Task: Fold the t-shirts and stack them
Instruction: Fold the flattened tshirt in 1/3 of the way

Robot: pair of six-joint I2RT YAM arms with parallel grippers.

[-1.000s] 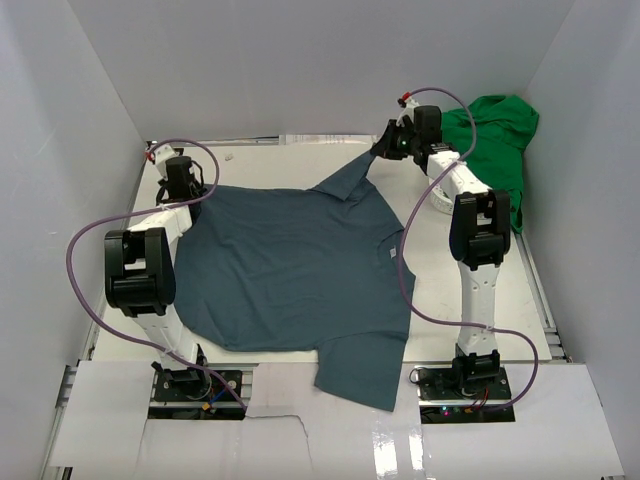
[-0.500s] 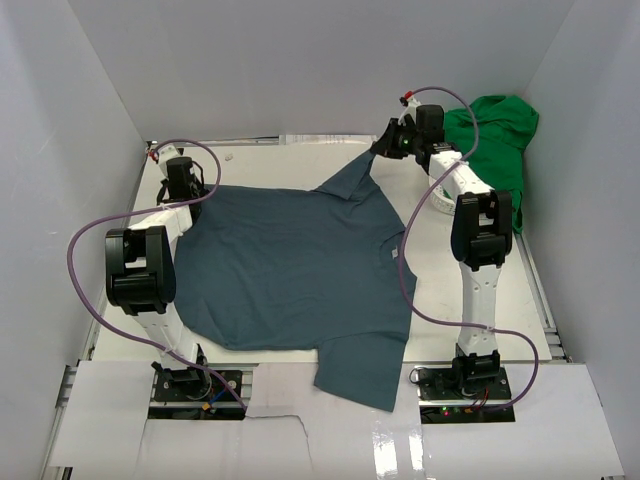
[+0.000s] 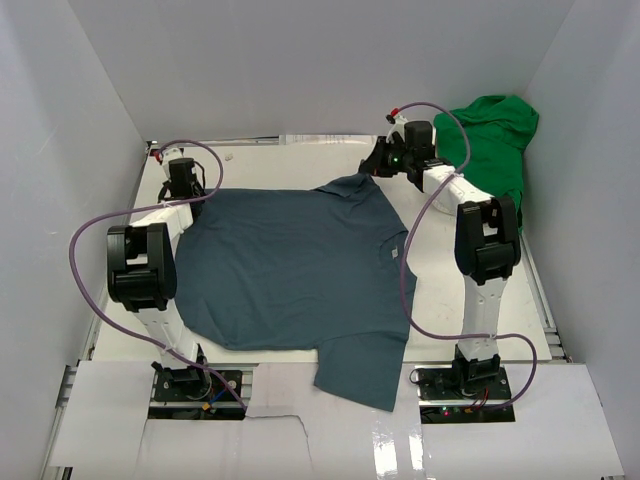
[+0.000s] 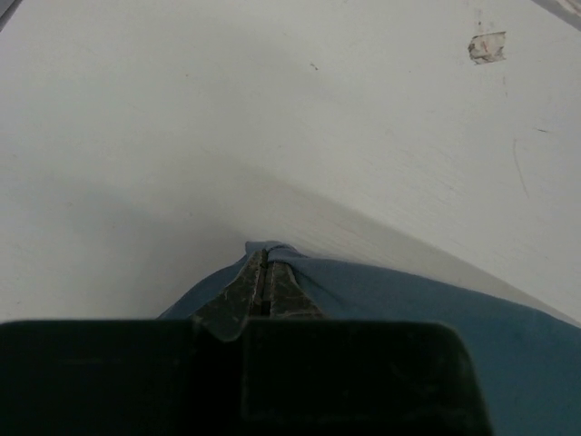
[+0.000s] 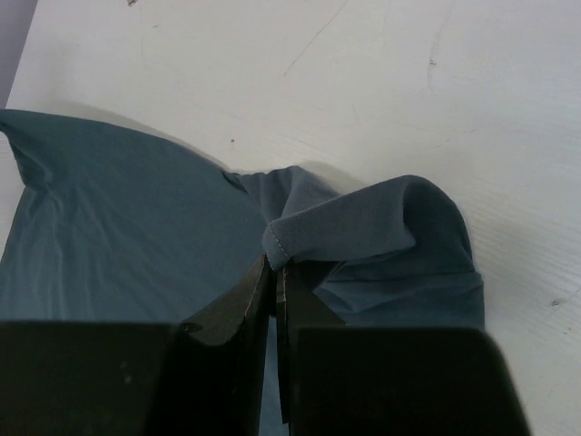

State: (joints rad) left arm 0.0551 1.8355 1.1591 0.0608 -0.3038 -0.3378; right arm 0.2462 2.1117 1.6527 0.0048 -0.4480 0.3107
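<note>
The dark slate-blue t-shirt (image 3: 290, 265) lies spread flat over the middle of the table, its small neck label (image 3: 394, 254) toward the right. At its far left corner my left gripper (image 3: 190, 194) is shut on the cloth; in the left wrist view the gripper (image 4: 263, 261) pinches a bunched corner of the blue shirt (image 4: 436, 300). My right gripper (image 3: 376, 167) is shut on the far right sleeve, held low over the table. The right wrist view has the gripper (image 5: 278, 269) clamping the stitched sleeve hem of the blue shirt (image 5: 118, 227). The green t-shirt (image 3: 495, 135) is heaped at the back right corner.
White walls close in the table on the left, back and right. A pale flat strip (image 3: 320, 138) lies along the back edge. A small scuff mark (image 4: 487, 45) shows on the tabletop beyond the left gripper. White boards (image 3: 110, 400) cover the near edge by the arm bases.
My right gripper has moved toward the near edge with the sleeve, so the sleeve now stands nearer the shirt body. The left gripper has barely moved.
</note>
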